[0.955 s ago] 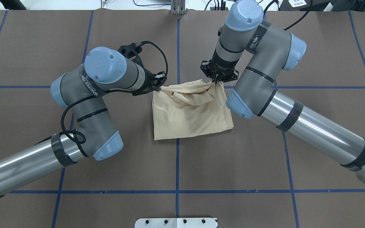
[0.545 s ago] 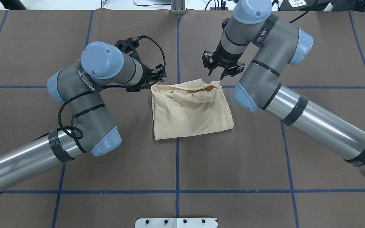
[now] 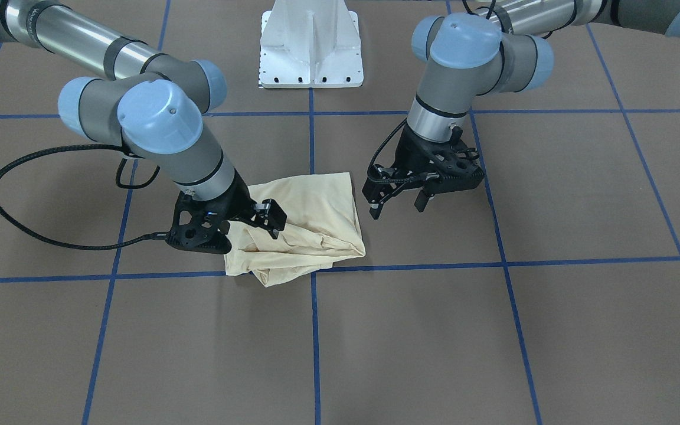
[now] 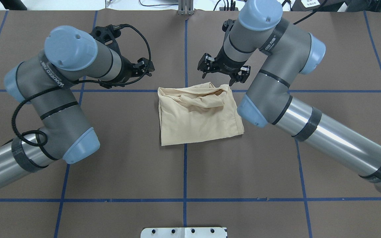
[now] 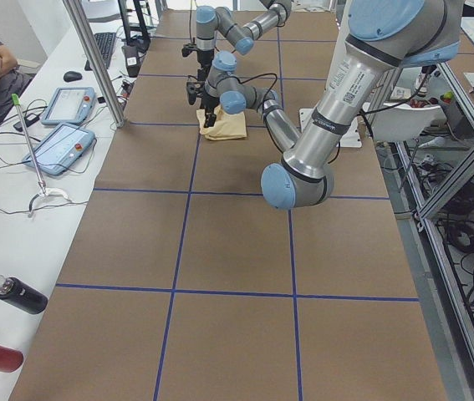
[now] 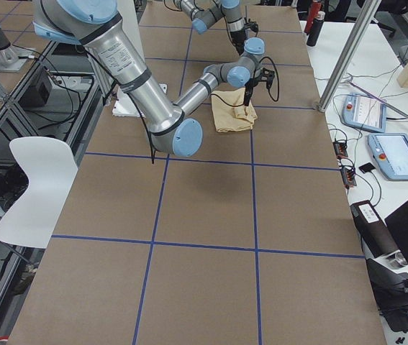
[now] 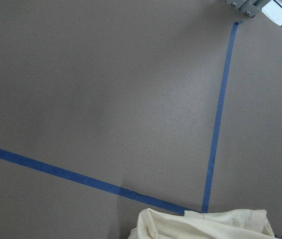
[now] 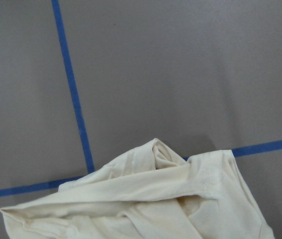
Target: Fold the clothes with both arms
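The shirt (image 4: 197, 115) is lying in a rough folded square at the middle of the table (image 4: 111, 148), with its far edge rumpled. It is looking thin, soft and light, so it will likely sag when lifted. I'd be pinching the two far corners. The left gripper (image 3: 397, 206) and the right gripper (image 4: 218, 79) are hanging wide open near that edge, holding nothing. No container is showing.

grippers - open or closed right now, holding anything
left gripper: open, empty, off to the side of the shirt
right gripper: open, empty, at the shirt's rumpled edge
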Motion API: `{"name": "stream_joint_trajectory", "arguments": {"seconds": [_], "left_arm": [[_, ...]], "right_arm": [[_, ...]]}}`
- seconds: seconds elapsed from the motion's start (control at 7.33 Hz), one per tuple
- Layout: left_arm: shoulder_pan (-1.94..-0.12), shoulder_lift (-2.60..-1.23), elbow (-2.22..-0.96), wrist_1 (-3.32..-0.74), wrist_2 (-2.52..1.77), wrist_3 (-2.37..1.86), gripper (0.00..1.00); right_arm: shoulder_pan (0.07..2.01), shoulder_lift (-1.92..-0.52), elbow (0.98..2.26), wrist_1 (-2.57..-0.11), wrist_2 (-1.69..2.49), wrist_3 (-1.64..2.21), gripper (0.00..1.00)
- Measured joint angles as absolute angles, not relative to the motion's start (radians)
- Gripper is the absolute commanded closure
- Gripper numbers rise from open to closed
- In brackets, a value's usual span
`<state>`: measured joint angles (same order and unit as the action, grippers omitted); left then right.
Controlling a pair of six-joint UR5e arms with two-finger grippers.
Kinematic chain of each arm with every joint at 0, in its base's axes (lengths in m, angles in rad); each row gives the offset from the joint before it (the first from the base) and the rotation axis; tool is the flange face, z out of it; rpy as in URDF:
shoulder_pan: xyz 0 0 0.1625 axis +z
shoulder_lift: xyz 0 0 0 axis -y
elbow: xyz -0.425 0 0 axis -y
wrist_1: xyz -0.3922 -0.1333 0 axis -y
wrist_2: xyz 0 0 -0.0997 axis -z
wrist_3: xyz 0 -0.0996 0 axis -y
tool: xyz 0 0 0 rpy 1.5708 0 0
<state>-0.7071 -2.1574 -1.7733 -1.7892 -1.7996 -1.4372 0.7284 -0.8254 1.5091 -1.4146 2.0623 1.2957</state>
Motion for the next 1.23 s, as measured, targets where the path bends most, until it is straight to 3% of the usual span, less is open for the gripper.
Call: {"name": "stream_joint_trajectory", "arguments": {"seconds": [0.41, 1.23], "left_arm": [[-0.737, -2.121, -1.84, -1.715, -1.798, -1.369, 0.0], [-0.744, -2.114, -1.844, -1.709, -1.799, -1.366, 0.0]], "right_arm": [[0.56, -0.805, 1.52, -1.504, 1.826, 1.267, 0.04], [0.535, -0.706, 1.314, -1.462, 1.7, 1.167, 0.05]]}}
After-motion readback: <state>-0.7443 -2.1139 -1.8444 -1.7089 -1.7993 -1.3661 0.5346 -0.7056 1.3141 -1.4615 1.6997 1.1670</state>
